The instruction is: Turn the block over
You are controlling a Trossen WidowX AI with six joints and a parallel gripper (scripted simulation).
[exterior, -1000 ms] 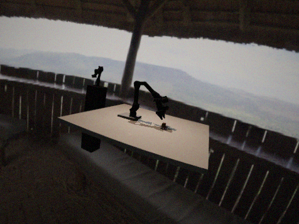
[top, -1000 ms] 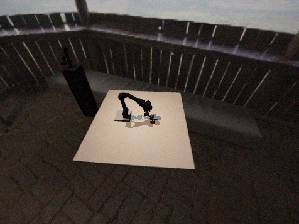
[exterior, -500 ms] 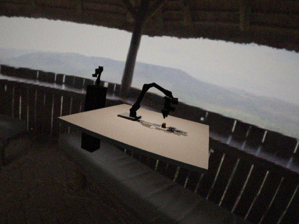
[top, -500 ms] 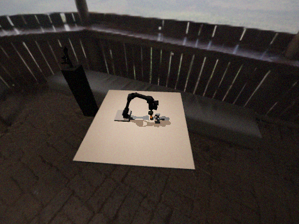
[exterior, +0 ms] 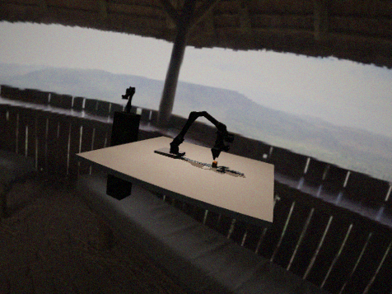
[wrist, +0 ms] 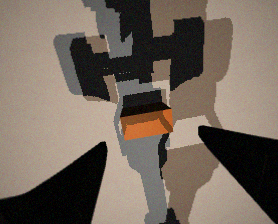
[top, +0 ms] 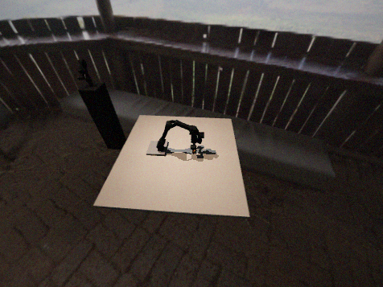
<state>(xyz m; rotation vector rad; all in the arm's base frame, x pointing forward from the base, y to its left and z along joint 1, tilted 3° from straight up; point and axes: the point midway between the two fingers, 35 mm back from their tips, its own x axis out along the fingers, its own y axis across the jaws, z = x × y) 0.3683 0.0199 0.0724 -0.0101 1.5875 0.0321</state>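
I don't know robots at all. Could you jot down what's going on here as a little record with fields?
Arm: one black arm arched over a pale table
Gripper: gripper open, holding nothing, pointing down at the table
Block: small orange block on the table, between and just beyond the fingertips in the wrist view
Block's dark face: seen at a slant by the wrist camera, toward the top of that view
Contact: fingers not touching the block
Setting: wooden railing behind the table
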